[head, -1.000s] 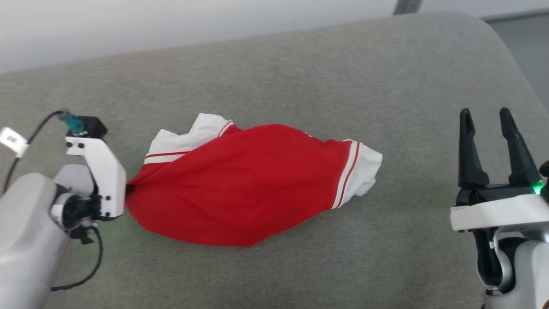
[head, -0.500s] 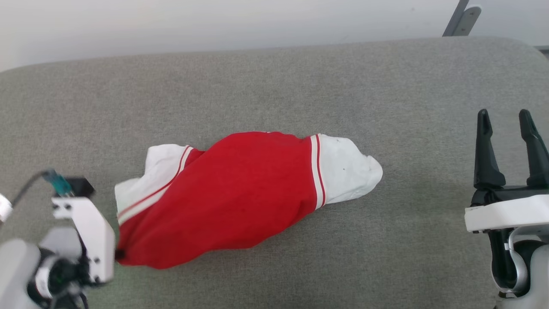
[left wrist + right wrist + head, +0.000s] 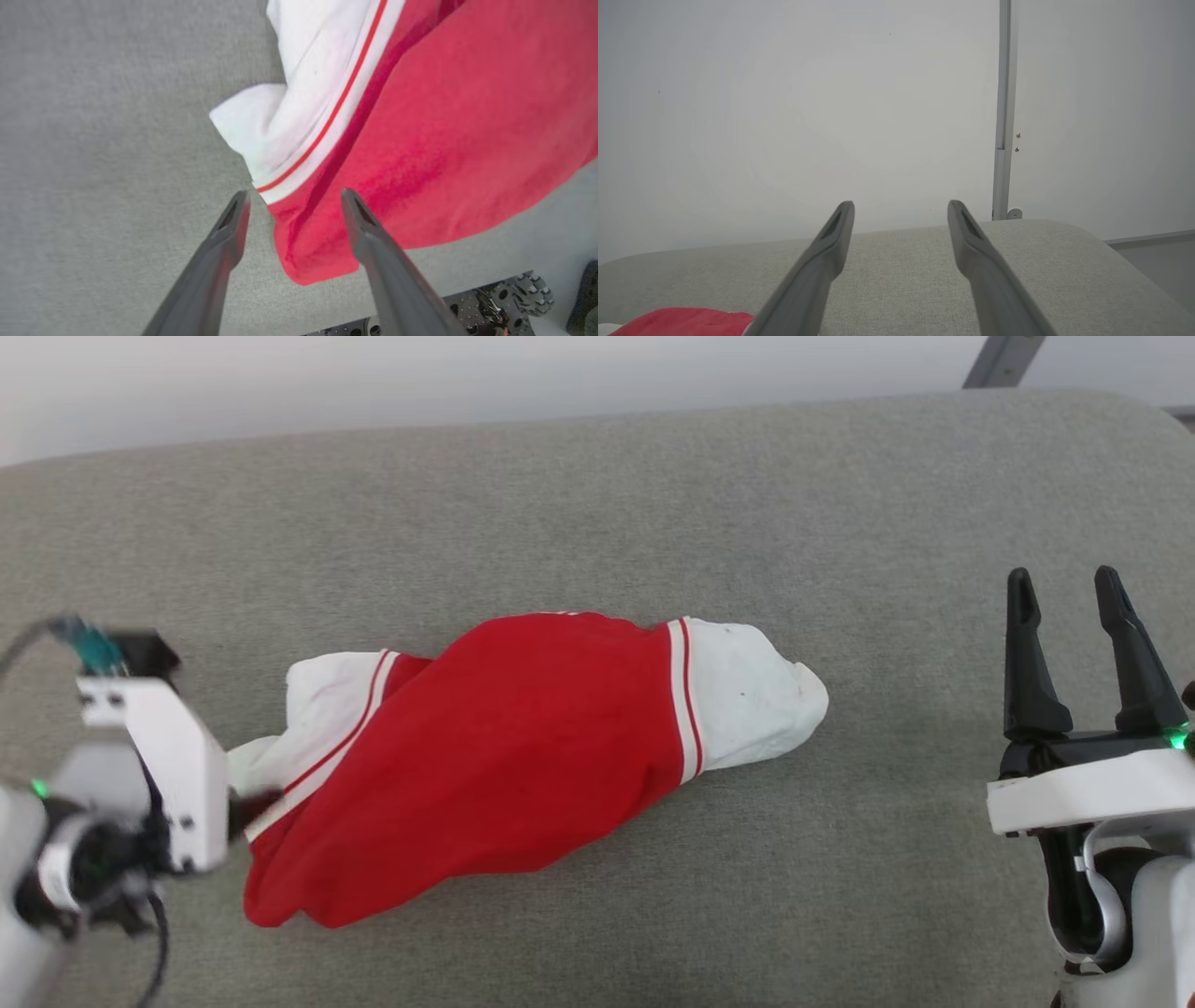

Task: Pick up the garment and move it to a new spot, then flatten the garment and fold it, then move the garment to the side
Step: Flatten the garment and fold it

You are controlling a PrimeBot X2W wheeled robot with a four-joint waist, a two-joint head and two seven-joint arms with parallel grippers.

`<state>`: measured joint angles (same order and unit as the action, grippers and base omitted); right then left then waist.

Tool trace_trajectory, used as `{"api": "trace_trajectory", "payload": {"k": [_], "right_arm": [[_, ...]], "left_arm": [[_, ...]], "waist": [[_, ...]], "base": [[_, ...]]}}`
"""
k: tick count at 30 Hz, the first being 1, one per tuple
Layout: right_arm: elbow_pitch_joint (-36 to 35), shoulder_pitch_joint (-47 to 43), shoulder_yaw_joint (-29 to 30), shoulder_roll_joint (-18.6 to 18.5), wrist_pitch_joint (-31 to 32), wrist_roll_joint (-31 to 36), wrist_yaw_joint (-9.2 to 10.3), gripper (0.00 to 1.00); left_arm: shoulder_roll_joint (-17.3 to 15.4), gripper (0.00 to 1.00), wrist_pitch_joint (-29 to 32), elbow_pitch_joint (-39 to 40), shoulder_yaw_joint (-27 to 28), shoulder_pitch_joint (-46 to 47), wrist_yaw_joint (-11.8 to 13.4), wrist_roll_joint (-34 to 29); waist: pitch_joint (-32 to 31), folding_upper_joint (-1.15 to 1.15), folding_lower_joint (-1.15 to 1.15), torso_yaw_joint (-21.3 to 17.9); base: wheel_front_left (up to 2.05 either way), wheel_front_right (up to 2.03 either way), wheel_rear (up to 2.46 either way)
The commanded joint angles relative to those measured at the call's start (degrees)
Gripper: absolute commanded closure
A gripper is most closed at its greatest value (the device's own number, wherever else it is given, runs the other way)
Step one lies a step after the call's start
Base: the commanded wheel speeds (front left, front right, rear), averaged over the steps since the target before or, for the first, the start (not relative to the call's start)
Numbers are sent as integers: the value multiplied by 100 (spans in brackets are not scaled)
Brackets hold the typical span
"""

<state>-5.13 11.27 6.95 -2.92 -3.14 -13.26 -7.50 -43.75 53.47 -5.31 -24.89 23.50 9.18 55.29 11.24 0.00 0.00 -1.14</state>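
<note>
Hovering my left hand (image 3: 250,805) at the near end of the garment (image 3: 504,747), fingers apart, gripping nothing. In the left wrist view, left hand (image 3: 292,200) has its tips either side of the spot where the striped trim meets the red body of the garment (image 3: 420,140). Can't tell if the tips touch the cloth. Garment is bunched on the grey fabric-covered counter (image 3: 597,504), with its long axis running from my left hand out toward my right, a white sleeve at each end. Right hand (image 3: 1064,583) is well apart from the far sleeve, fingers spread, empty and pointing past the counter edge; its wrist view, right hand (image 3: 901,207), catches just a red corner of the garment (image 3: 682,322). Left hand is much nearer, so I judge the regrasp for flattening is its job: close on that edge.
</note>
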Motion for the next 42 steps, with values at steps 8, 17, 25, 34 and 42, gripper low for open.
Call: {"api": "trace_trajectory", "payload": {"k": [8, 17, 25, 34, 42], "right_arm": [[35, 196, -79, 0, -109, -98, 2, 0], [90, 371, -163, 0, -213, -183, 2, 0], [177, 418, -146, 1, -314, -147, 2, 0], [161, 275, 36, 1, -194, 8, 3, 0], [104, 205, 38, 1, -104, 35, 2, 0]], "left_arm": [[-31, 0, 110, -484, -128, 1021, -238, -471], [356, 0, -98, -1854, -333, 1597, -486, -631], [752, 100, -355, -2976, -328, 1812, -665, -497], [392, 100, -710, -2678, -81, 1856, -607, -533], [17, 100, -564, -2180, 43, 1273, -170, -451]], "waist": [[335, 0, 0, -309], [686, 0, 0, -631], [803, 0, 0, -639], [553, 0, 0, -268], [430, 0, 0, -65]], "base": [[0, 0, 0], [0, 0, 0], [0, 0, 0], [0, 0, 0], [0, 0, 0]]}}
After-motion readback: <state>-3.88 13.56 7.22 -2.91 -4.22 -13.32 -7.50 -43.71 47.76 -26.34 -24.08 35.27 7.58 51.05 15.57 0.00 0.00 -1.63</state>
